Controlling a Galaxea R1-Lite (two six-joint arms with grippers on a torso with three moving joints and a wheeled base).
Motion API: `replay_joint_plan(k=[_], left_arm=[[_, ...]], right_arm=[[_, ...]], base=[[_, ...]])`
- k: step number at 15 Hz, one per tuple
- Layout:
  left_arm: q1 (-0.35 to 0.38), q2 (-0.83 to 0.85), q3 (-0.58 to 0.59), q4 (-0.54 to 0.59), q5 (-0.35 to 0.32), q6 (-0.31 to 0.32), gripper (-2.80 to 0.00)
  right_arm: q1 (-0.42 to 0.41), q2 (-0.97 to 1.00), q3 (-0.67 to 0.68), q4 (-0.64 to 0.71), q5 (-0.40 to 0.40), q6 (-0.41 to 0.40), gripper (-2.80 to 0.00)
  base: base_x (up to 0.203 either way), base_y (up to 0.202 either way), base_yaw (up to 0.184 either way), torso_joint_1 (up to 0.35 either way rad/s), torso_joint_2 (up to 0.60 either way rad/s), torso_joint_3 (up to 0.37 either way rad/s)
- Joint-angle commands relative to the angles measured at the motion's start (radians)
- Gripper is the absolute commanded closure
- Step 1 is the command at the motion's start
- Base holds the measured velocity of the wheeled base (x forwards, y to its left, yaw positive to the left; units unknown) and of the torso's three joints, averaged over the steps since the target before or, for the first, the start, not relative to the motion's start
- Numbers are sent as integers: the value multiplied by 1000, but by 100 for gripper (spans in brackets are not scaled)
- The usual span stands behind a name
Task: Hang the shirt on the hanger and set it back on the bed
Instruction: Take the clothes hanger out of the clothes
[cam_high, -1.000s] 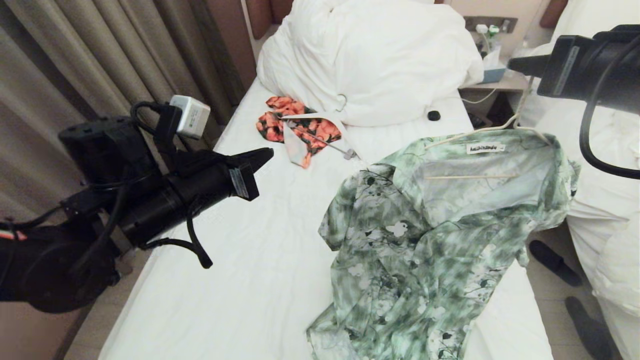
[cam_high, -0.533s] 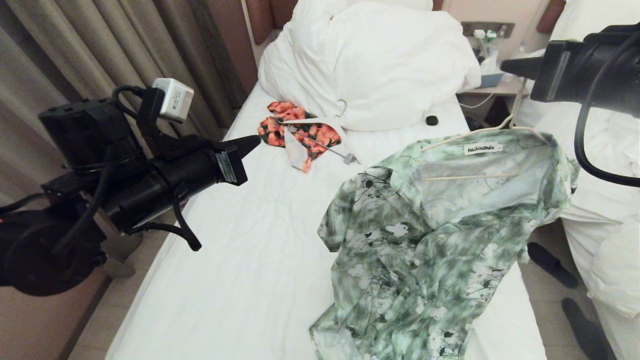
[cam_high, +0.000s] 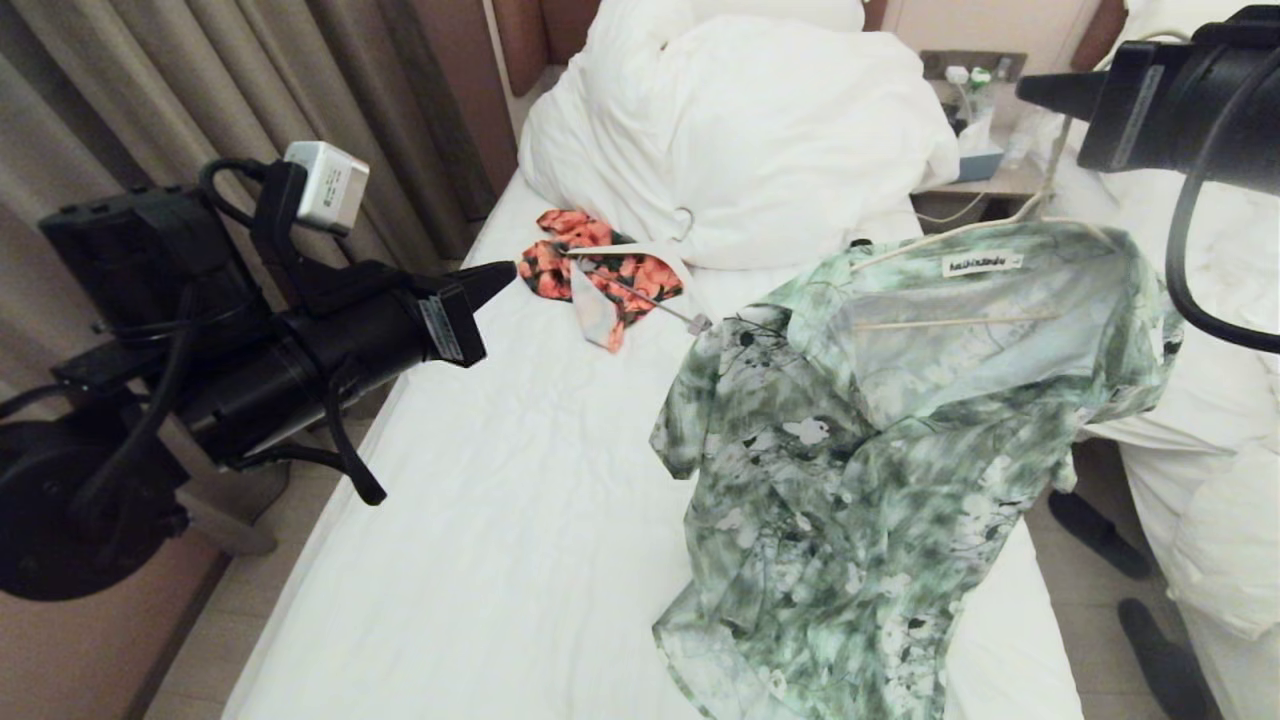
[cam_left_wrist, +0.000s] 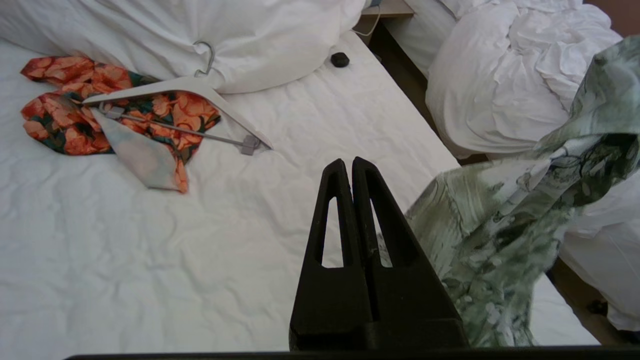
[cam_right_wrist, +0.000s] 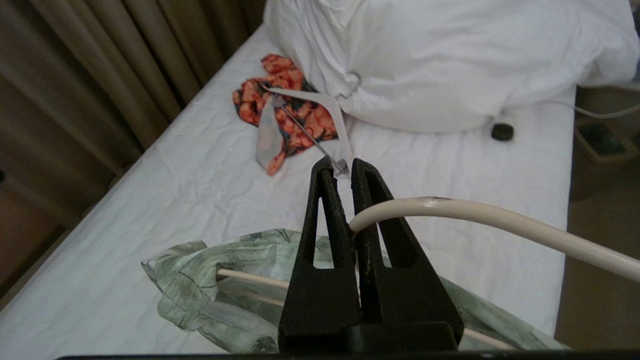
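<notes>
- The bed (cam_high: 520, 480) fills the middle of the head view, white sheet running from the lower edge up to the pillow heap (cam_high: 760, 120) at top centre.
- A second bed (cam_high: 1200, 400) shows at the right edge of the head view; the left wrist view shows its rumpled duvet in the upper right.
- Curtains (cam_high: 200, 100) cover the upper left of the head view.
- The shirt (cam_high: 880, 450) hangs right of centre in the head view, its collar label facing the camera and its lower half draped onto the bed's right side. The left wrist view shows only one sleeve and side at the frame's right.
- The left gripper (cam_high: 490, 285) sits left of centre in the head view, over the bed's left edge, jaws pressed together and empty; its wrist view shows that plainly.
- The right gripper (cam_high: 1040, 92) is in the upper right corner of the head view. Its tips are hard to read there; the right wrist view shows the jaws pinching the hanger (cam_right_wrist: 490, 220) at its cream hook.
- The hanger's bar shows inside the shirt's open neck in the head view.
- An orange garment (cam_high: 590, 265) with a white hanger (cam_high: 640, 262) lies below the pillow heap, well apart from the shirt.
- A small dark object (cam_left_wrist: 340, 59) lies by the pillows; the shirt hides most of it in the head view.
</notes>
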Motion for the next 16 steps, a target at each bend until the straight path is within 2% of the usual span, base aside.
replay_joint_plan(k=[1,3,8,11,16], left_arm=[[-2,-1,1,-5,-1,0,0],[-11,-4,7,-5,-1,0,0],[-11,-7,10,-5,-1,0,0],[10,-49,35,0,-77,3,0],[53,-62,9,42,-81,3,0]], right_arm=[[-1,-12,-8,-3,12,-7,0],[-6,-20,-30,-34,51,-12,0],[-12,4,-199,-21,56,-36,0],[-18,24,-246,2,29,-93,0],[-18,88,-377,0,-9,-110,0]], base=[[0,0,0,0,0,0],[0,0,0,0,0,0],[0,0,0,0,0,0],[0,0,0,0,0,0],[0,0,0,0,0,0]])
